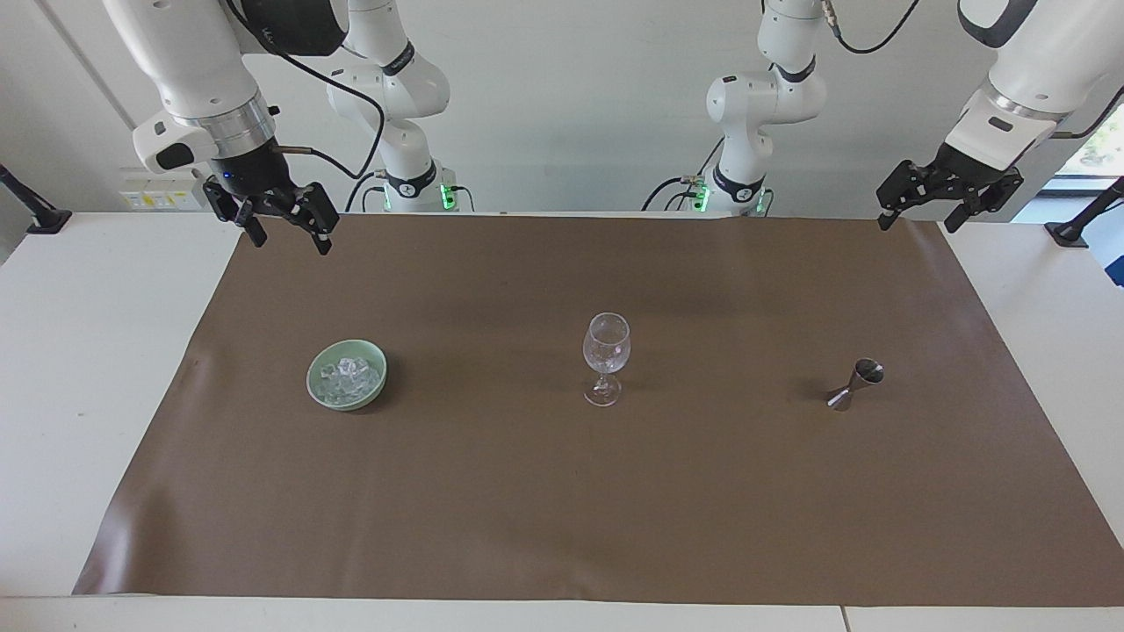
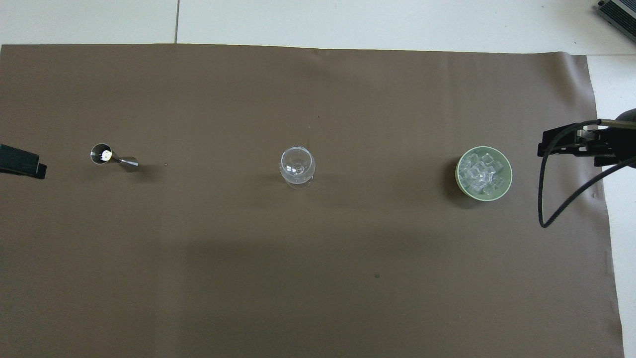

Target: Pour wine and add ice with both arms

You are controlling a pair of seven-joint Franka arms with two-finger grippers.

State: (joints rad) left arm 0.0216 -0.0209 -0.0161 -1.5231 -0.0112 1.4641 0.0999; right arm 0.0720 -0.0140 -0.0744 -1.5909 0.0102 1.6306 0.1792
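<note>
A clear stemmed glass [image 1: 606,355] stands upright at the middle of the brown mat; it also shows in the overhead view [image 2: 297,167]. Several clear ice cubes [image 1: 349,377] [image 2: 478,173] lie in a pale green bowl [image 1: 380,362] [image 2: 508,180] toward the right arm's end. A small steel jigger [image 1: 857,384] [image 2: 112,157] stands toward the left arm's end. My right gripper [image 1: 292,241] [image 2: 546,144] hangs open and empty, raised over the mat's edge near the bowl's end. My left gripper [image 1: 918,224] [image 2: 20,162] hangs open and empty, raised over the mat's edge at the jigger's end.
The brown mat [image 1: 562,509] covers most of the white table [image 1: 88,395]. Bowl, glass and jigger stand in one line across it, well apart. A black cable [image 2: 551,199] loops down from the right wrist.
</note>
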